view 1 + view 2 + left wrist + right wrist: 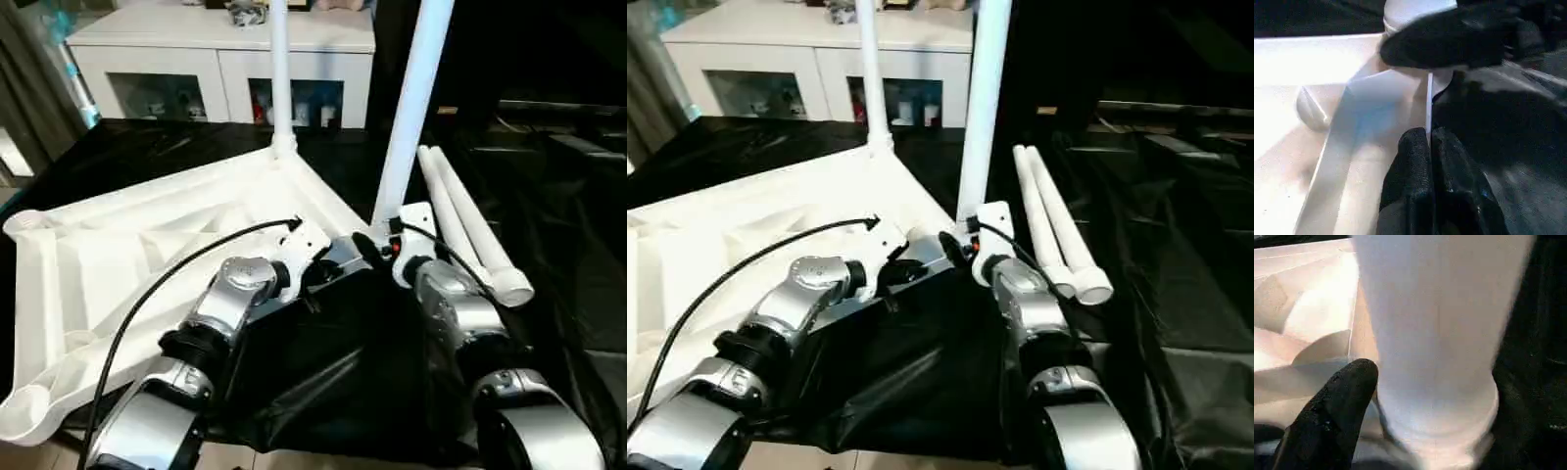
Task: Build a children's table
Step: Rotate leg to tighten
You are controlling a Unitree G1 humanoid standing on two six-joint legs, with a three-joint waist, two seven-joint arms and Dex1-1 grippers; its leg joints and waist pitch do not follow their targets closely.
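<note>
**Table top inverted, two legs standing**

The table top (147, 264) lies upside down on the black-covered tabletop (549, 196). Two legs (411, 108) stand upright in corner sockets; two spare legs (470, 220) lie beside. Left tool (1430, 147) is closed on the table top's rim. Right tool (1400, 396) stands open around the nearer leg's base.

No readable text, label, brand, number or sign anywhere.
</note>
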